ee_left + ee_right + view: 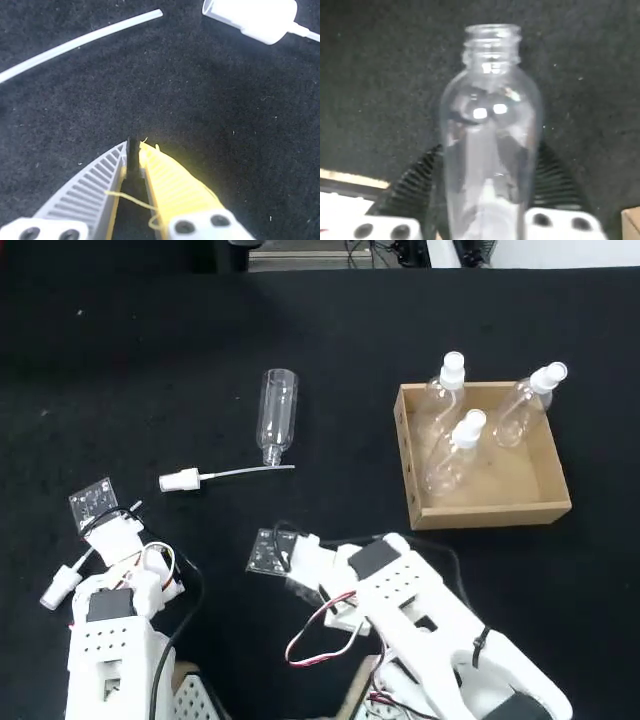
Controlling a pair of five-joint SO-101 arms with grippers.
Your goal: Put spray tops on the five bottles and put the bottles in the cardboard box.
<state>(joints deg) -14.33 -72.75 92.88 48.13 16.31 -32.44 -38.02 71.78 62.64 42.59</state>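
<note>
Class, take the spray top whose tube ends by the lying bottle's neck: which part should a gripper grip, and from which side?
Grip the spray top by its white head, coming down from above with the jaws across it. The head is the stout, rigid-looking part; the tube is thin, lies flat on the table and would likely bend or slip.

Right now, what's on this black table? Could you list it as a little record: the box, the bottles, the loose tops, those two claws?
Box: brown cardboard box, open, on the black cloth table
In box: three clear plastic bottles, each capped
Loose bottle: clear topless bottle lying outside the box
Second bottle: another topless bottle, between the right gripper's closing jaws
Loose tops: two white spray tops with tubes, the other by the left arm
Left gripper: shut, down at the cloth
</note>
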